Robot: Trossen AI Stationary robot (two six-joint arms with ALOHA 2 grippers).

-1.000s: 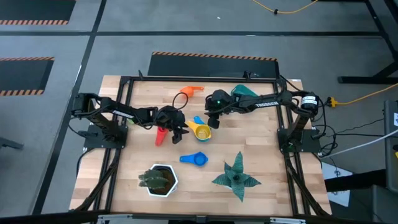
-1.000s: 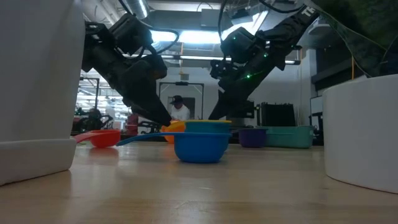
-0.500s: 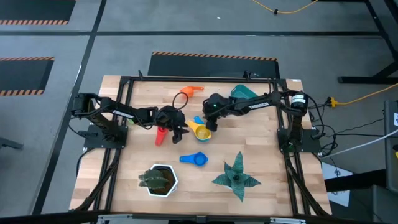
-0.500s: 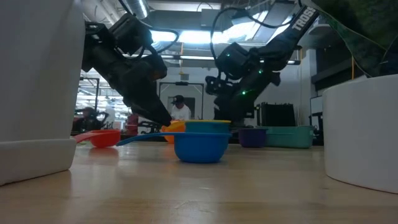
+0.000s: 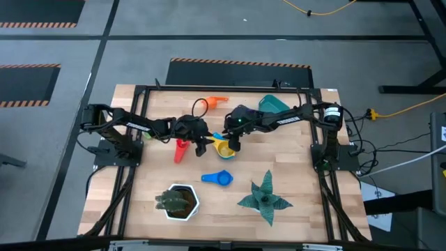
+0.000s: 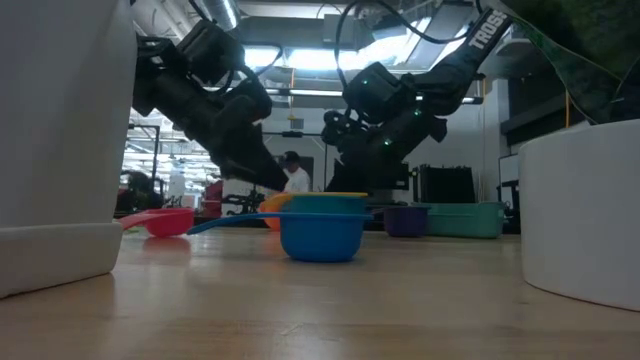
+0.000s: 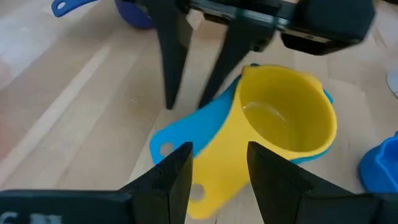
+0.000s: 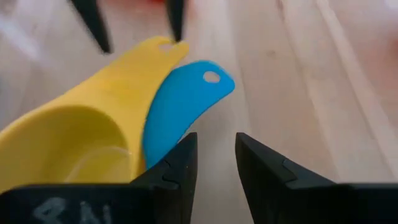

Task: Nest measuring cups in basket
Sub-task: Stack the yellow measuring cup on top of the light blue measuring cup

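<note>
1. Both sets of jaws stand spread, holding nothing: the left gripper (image 5: 204,143) and right gripper (image 5: 233,143) hover on either side of the yellow cup (image 5: 224,147), mid-table.
2. From the left wrist view, the left fingers (image 7: 176,176) straddle the yellow handle, and the right arm's dark fingers (image 7: 171,56) point down just behind it.
3. Cups I can count: six. The yellow cup sits nested in a light blue cup (image 7: 193,127), whose handle splays out beside the yellow one. A red cup (image 5: 180,149) lies near the left gripper, an orange cup (image 5: 215,101) toward the far edge, a dark blue cup (image 5: 220,178) alone nearer the front, and a purple-looking one (image 6: 405,220) shows in the low view next to the basket.
4. One teal basket (image 5: 274,103) rests at the far right of the table, partly under the right arm, well apart from the yellow pair.
5. The yellow handle runs from the bowl toward the left arm; the dark blue cup's handle points left too, its long axis roughly across the table.
6. One white pot (image 5: 180,202) and one green star plant (image 5: 265,199) sit at the front.
7. The table (image 5: 300,174) is pale wood planks in a black frame; grey floor with hazard stripes surrounds it, and a person (image 6: 294,178) shows far off in the room.
</note>
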